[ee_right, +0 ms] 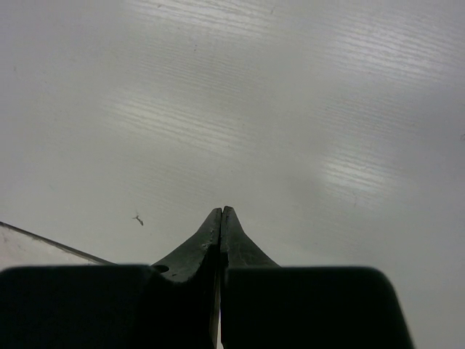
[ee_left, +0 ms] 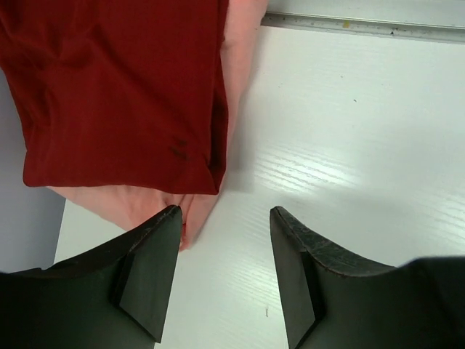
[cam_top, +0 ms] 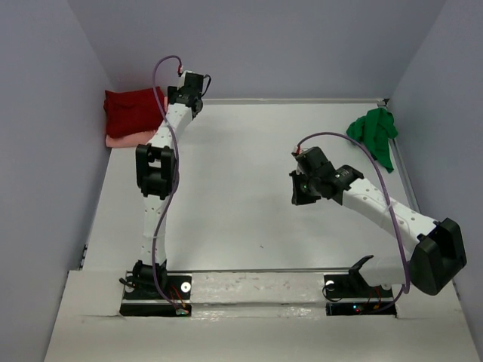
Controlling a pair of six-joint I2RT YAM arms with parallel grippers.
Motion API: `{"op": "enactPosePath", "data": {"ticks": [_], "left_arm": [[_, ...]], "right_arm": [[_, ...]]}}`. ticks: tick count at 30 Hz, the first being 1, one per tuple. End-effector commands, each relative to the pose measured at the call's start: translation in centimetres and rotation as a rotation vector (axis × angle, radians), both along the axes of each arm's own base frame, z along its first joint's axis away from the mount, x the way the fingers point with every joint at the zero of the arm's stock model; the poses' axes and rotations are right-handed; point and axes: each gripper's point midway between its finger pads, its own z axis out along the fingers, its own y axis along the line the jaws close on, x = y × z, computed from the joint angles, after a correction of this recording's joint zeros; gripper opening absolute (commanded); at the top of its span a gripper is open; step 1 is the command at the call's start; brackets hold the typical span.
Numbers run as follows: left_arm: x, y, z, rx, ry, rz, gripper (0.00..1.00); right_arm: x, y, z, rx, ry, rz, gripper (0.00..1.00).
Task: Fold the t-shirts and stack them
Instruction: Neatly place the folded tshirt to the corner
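Observation:
The dark red t-shirt (cam_top: pixel 133 111) lies folded on top of the folded pale salmon pink t-shirt (cam_top: pixel 130 139) at the far left corner. Both show in the left wrist view, red (ee_left: pixel 116 87) over pink (ee_left: pixel 131 207). The bright green t-shirt (cam_top: pixel 375 133) lies crumpled at the far right. My left gripper (ee_left: pixel 224 212) is open and empty, just right of the stack's near corner; its left finger overlaps the pink edge. My right gripper (ee_right: pixel 221 212) is shut and empty above bare table, in the top view (cam_top: pixel 304 190) left of the green shirt.
A metal rail (ee_left: pixel 363 27) runs along the table's far edge. Grey walls (cam_top: pixel 45 151) close in the left, back and right sides. A strip edge (ee_right: pixel 43 240) shows at the lower left of the right wrist view.

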Motion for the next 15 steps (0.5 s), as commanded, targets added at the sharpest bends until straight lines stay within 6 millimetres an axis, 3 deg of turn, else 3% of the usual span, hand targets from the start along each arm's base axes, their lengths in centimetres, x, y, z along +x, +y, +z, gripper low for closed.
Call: {"op": "enactPosePath", "data": {"ticks": [1, 10, 15], "left_arm": [[-0.1, 1.0, 0.5, 0.071, -0.005, 0.044, 0.64], [-0.4, 1.8, -3.9, 0.141, 0.088, 0.08, 0.68], [-0.3, 2.3, -5.0, 0.17, 0.102, 0.096, 0.68]], "right_arm": [[0.2, 0.4, 0.9, 0.035, -0.058, 0.005, 0.0], [-0.1, 0.1, 1.0, 0.034, -0.062, 0.004, 0.0], [0.0, 0.0, 0.9, 0.024, -0.061, 0.001, 0.0]]}}
